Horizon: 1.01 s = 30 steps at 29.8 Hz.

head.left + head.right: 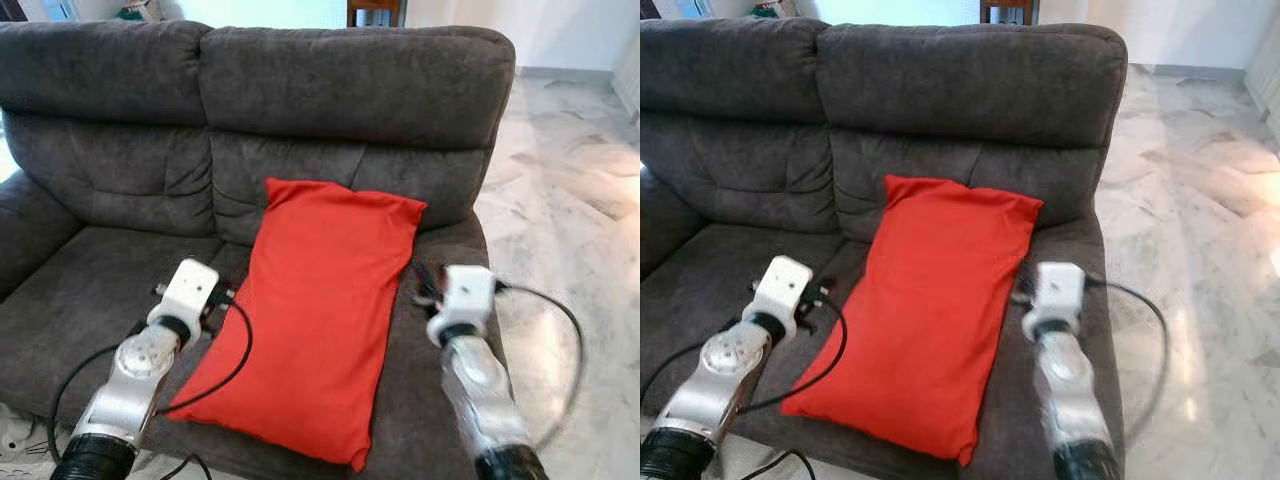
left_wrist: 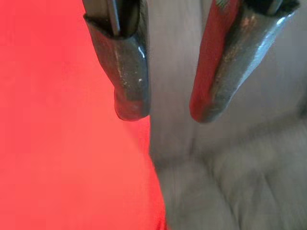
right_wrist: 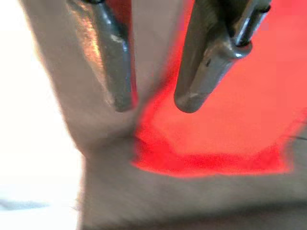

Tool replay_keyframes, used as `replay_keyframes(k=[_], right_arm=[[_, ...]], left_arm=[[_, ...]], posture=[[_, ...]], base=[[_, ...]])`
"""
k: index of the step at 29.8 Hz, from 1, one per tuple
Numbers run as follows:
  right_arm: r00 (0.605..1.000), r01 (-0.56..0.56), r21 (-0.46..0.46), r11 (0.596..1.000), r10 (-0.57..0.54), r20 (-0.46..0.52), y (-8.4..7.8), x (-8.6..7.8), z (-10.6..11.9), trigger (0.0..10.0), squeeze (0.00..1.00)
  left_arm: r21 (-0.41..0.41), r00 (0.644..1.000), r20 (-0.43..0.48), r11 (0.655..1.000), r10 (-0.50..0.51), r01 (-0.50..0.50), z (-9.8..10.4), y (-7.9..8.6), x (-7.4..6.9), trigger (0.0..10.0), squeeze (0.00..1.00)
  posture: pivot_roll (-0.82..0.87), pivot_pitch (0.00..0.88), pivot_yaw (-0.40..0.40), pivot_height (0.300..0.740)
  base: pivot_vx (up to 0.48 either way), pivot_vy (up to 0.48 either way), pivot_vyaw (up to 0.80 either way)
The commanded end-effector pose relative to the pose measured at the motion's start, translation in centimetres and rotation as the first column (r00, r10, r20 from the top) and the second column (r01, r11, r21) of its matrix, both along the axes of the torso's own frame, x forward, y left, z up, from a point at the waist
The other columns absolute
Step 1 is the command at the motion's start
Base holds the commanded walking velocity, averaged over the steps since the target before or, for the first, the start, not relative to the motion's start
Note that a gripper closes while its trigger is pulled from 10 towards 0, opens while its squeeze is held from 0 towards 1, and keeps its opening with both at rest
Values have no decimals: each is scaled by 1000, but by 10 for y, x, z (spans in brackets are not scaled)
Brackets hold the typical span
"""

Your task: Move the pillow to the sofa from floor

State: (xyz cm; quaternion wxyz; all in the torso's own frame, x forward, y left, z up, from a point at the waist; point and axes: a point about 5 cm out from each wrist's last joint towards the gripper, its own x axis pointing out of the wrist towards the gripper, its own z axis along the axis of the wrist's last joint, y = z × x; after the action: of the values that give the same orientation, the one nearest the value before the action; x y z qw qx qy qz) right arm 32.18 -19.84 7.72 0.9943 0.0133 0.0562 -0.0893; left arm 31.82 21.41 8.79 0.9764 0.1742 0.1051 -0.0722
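A: Now, head views. Where's the pillow?
B: Red pillow lies on the grey sofa, right seat, top edge leaning on the backrest. Arms flank it.
A: Left wrist view?
B: Left gripper at the pillow's edge, fingers spread, holding nothing.
A: Right wrist view?
B: Blurred. Right gripper over the pillow's corner, fingers apart, empty.
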Motion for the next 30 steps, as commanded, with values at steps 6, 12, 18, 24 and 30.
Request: replay_keyframes(k=[6, 12, 18, 24, 30], right_arm=[[899, 321, 14, 947, -300, -320, -54, -73, -83, 10000, 0], [773, 432, -62, 900, -405, -488, -70, -131, -123, 10000, 0], [718, 337, -101, 936, -325, -615, -56, -159, -149, 10000, 0], [656, 313, -72, 947, -270, -705, -46, -175, -162, 10000, 0], [651, 297, -11, 955, -211, -729, -39, -185, -168, 10000, 0]], left_arm=[[-79, 945, -296, 982, 141, -171, -74, 24, -38, 10000, 0], [18, 868, -479, 990, 132, -141, -119, 19, -74, 10000, 0], [38, 790, -599, 990, 131, -135, -146, 7, -101, 10000, 0], [32, 755, -636, 984, 157, -177, -156, 4, -116, 10000, 0], [42, 708, -683, 977, 181, -210, -168, 0, -137, 10000, 0]], posture=[[17, 45, 105, 740], [-55, 3, 127, 740], [-140, 0, 142, 740], [-130, 0, 125, 740], [-120, 0, 95, 740]], base=[[0, 0, 0], [0, 0, 0], [0, 0, 0], [0, 0, 0], [0, 0, 0]])
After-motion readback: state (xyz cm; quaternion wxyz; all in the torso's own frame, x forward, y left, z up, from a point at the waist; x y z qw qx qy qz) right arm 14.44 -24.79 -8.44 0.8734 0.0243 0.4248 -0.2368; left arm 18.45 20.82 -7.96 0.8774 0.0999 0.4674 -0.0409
